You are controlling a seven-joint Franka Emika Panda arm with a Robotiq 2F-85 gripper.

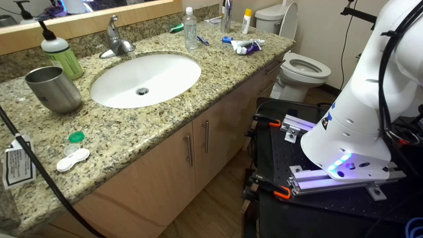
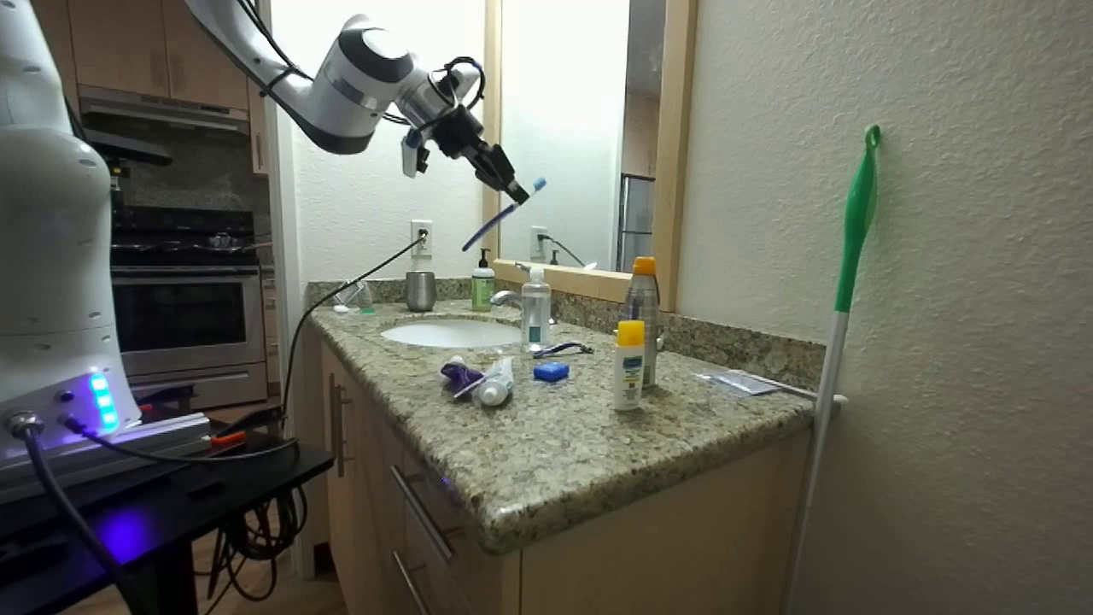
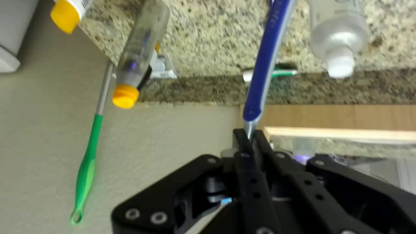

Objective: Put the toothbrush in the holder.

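Call the job roughly half done. The hand [image 3: 249, 134] is pinching the toothbrush [image 3: 266, 61] by its thin neck, and the brush is up in the air, clear of the bench [image 2: 555, 453] — so the pick-up looks finished. The blue handle slants downward from the hand; the head pokes out just above it.

The metal tumbler [image 2: 420, 292], which I take as the holder, stands upright, below the hand and well apart from it. No brush shows in it, so placing has not been done. What is left, as I judge it: carry the brush across to above the tumbler, swing the handle nearer to upright, lower it through the mouth and let go — likely the harder stretch.
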